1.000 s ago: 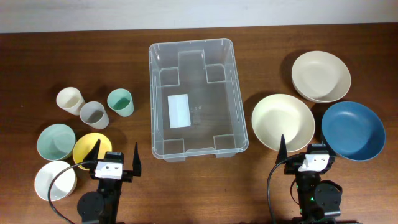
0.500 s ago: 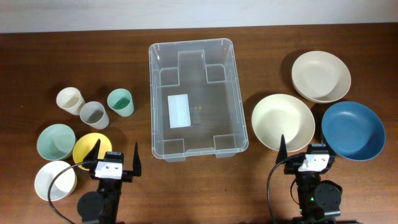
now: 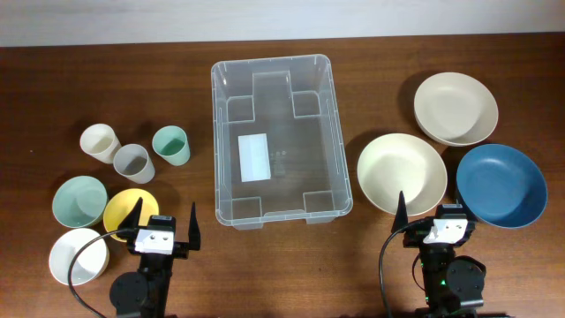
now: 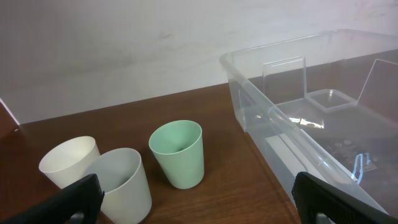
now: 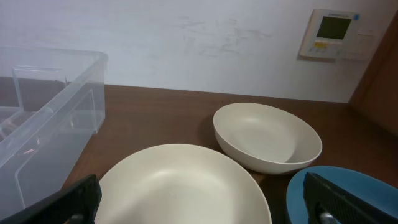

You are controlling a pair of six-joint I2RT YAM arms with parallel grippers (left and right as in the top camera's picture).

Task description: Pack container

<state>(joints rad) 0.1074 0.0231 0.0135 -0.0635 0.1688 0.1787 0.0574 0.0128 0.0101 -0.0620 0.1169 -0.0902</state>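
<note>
The clear plastic container point(image 3: 335, 132) sits empty at the table's middle, a white label on its base; it also shows in the left wrist view point(image 4: 298, 118) and the right wrist view point(image 5: 43, 124). My left gripper point(image 3: 164, 223) is open and empty at the front left, in front of a yellow bowl point(image 3: 125, 208). My right gripper point(image 3: 433, 216) is open and empty at the front right, just in front of a cream bowl point(image 3: 402, 172).
Left: cream cup point(image 3: 100, 142), grey cup point(image 3: 133, 162), green cup point(image 3: 170, 145), pale green bowl point(image 3: 79, 200), white bowl point(image 3: 78, 256). Right: beige bowl point(image 3: 455, 108), blue bowl point(image 3: 500, 185).
</note>
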